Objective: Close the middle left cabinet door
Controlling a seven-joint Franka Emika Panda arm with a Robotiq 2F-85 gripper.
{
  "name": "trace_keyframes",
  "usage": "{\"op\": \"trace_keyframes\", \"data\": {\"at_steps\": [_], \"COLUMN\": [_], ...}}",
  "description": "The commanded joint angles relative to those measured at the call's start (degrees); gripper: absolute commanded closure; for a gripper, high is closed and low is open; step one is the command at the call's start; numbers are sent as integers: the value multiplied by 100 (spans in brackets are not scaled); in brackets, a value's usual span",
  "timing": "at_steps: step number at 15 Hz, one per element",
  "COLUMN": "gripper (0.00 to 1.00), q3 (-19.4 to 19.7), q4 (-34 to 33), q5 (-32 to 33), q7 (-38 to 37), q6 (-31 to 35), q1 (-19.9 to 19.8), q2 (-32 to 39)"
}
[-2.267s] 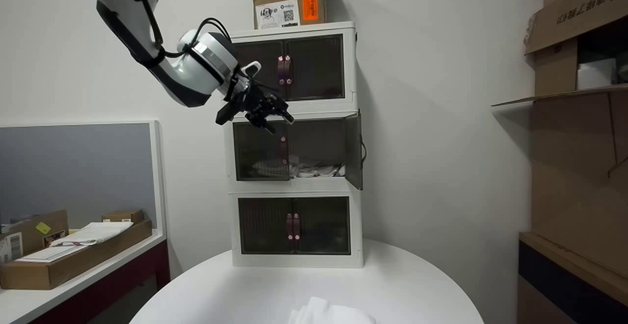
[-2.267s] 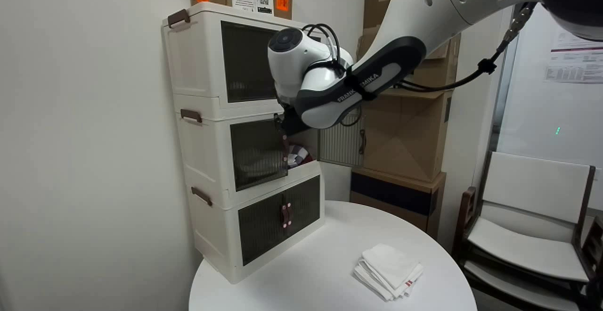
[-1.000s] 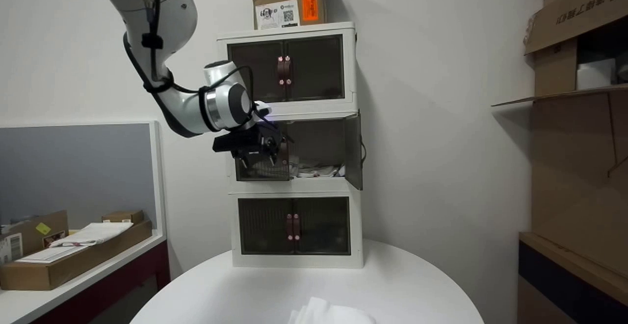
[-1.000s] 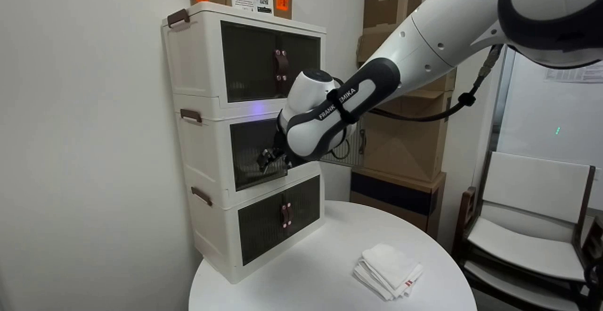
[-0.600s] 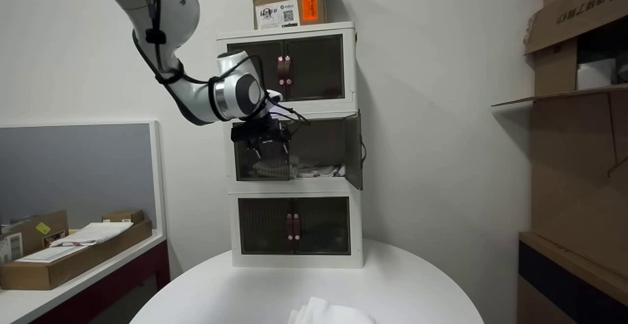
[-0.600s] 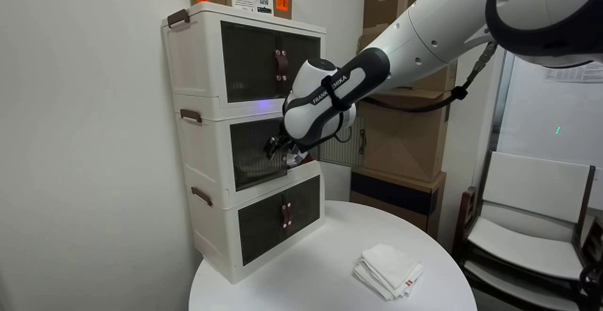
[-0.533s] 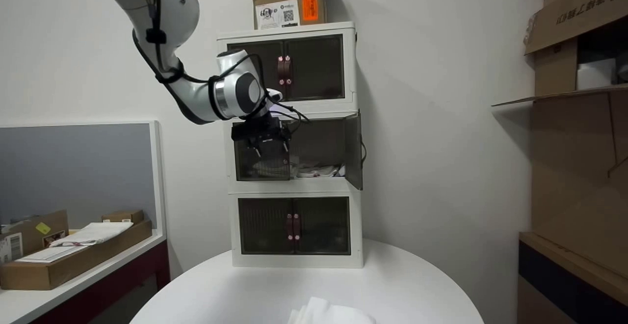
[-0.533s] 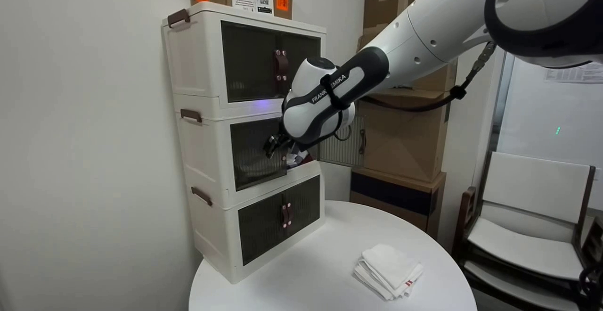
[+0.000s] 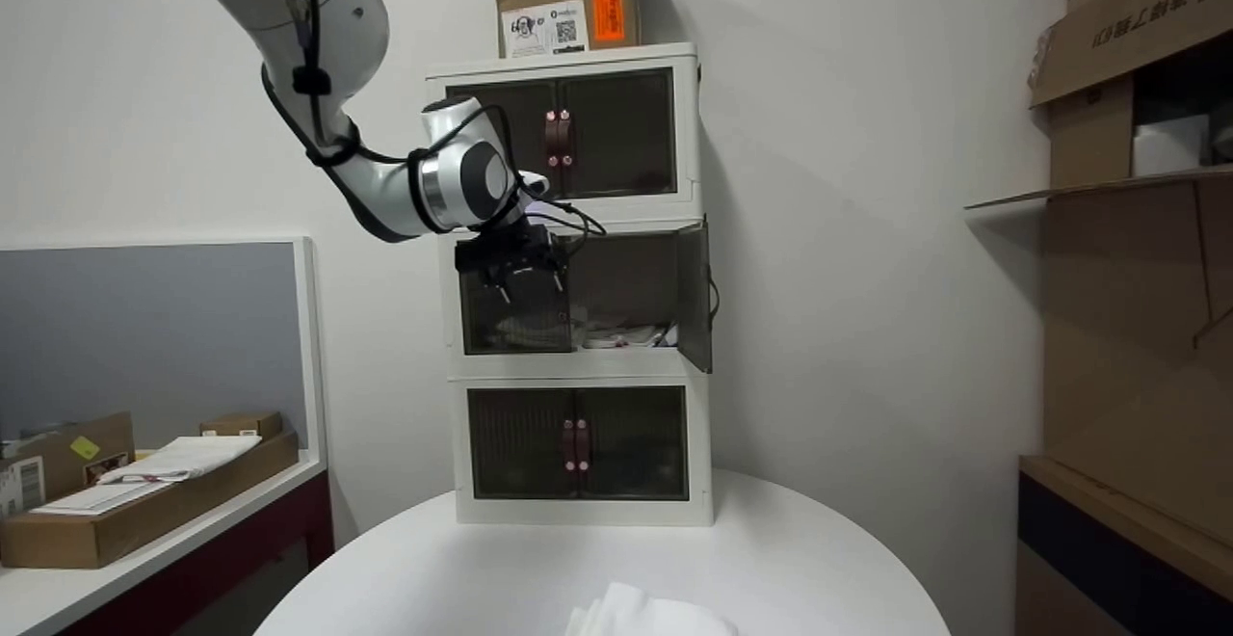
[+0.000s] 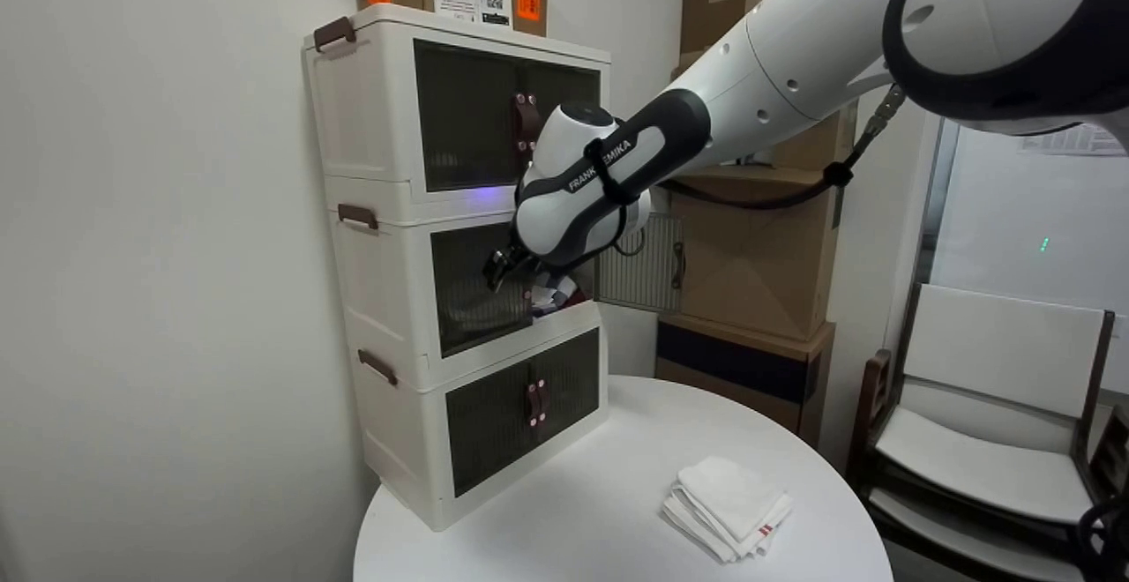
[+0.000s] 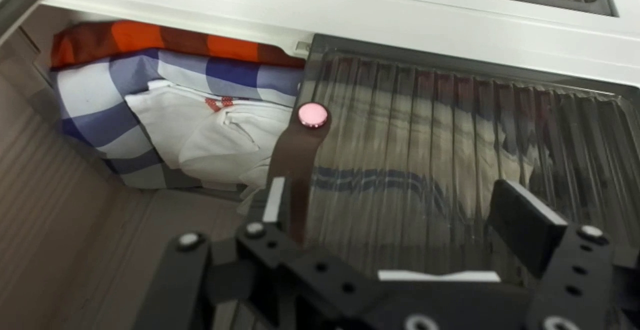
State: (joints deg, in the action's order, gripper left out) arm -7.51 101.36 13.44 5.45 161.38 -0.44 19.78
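White wall (image 9: 848, 231) behind, round table (image 9: 828, 549) below, cabinet stack (image 9: 626, 204) standing on it. Far left: desk (image 9: 96, 590) with a long carton (image 9: 193, 501) on it. Arm (image 9: 347, 39) slants down from upper left. Gripper (image 9: 532, 289) in front of the middle left door (image 9: 511, 328), fingers (image 11: 525, 225) spread well apart, gripping nothing. That door covers the left half of the middle cabinet (image 9: 578, 364), nearly in line with its front; whether fully flush, cannot tell. In the wrist view one finger overlaps the brown handle (image 11: 295, 162); contact cannot be told. Next, cloths (image 11: 130, 80), checked and white, inside the uncovered half. Then the right door (image 9: 694, 299), swung outward. Far right, cartons (image 9: 1117, 328), one flap (image 9: 1108, 186) sticking out
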Motion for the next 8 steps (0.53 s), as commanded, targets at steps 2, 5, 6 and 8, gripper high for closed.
{"op": "trace_keyframes", "data": {"at_steps": [2, 5, 6, 8], "gripper": [0, 0, 0, 0], "q3": [134, -13, -24, 46], "q4": [-446, -303, -161, 258], "q5": [-268, -712, -872, -1128], "q7": [132, 229, 258, 213], "q6": [-251, -688, -837, -1145], "q1": [188, 77, 37, -32], "q2": [225, 23, -121, -475]}}
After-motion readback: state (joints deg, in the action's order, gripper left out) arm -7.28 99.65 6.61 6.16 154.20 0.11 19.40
